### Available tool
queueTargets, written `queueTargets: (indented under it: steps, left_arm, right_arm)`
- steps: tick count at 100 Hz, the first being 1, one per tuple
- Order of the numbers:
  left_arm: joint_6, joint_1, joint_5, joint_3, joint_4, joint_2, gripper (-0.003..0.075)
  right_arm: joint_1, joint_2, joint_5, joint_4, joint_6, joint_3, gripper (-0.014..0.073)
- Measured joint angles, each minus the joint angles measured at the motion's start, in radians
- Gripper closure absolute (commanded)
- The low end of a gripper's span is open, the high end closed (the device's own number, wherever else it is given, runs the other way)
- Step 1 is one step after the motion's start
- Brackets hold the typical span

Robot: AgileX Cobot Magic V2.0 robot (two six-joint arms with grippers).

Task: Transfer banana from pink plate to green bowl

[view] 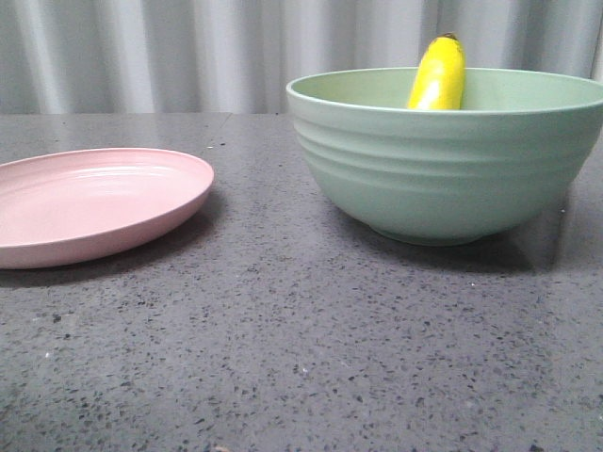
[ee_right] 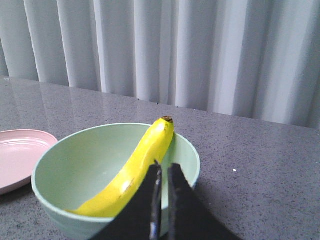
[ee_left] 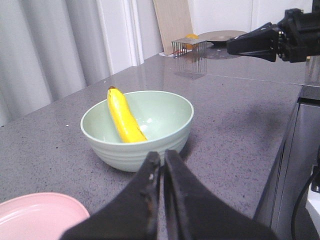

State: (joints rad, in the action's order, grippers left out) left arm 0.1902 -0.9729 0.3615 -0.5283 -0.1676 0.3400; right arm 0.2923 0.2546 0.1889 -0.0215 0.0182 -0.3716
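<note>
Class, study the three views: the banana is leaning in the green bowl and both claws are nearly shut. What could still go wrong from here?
1. The banana leans on the green bowl rim with its tip above it; a knock might tip it out.
2. The right claw is off to the right of the bowl, but a low pass back over it could clip the rim or the fruit.
3. The pink plate sits near the left claw; a careless sweep might shove it.

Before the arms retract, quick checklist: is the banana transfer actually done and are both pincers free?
1. Banana inside the green bowl: ok, it leans on the inner wall with its tip above the rim.
2. Pink plate emptied: ok, nothing lies on it.
3. Left pincer free: ok, shut on nothing, clear of the bowl.
4. Right pincer free: ok, shut with nothing between its fingers.
5. Bowl upright on the table: ok.
6. Banana stable in its lean: cannot tell.
</note>
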Motion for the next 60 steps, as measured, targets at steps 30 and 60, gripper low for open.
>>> queueTargets:
  steps: [30, 60]
  left_arm:
    - [-0.002, 0.0, -0.004, 0.079, 0.0, -0.084, 0.0741]
    - [-0.002, 0.0, -0.004, 0.102, 0.0, -0.084, 0.0741]
  right_arm:
    - [0.0, -0.09, -0.002, -0.002, 0.0, 0.084, 0.0657]
    - [0.0, -0.09, -0.004, -0.003, 0.0, 0.084, 0.0657]
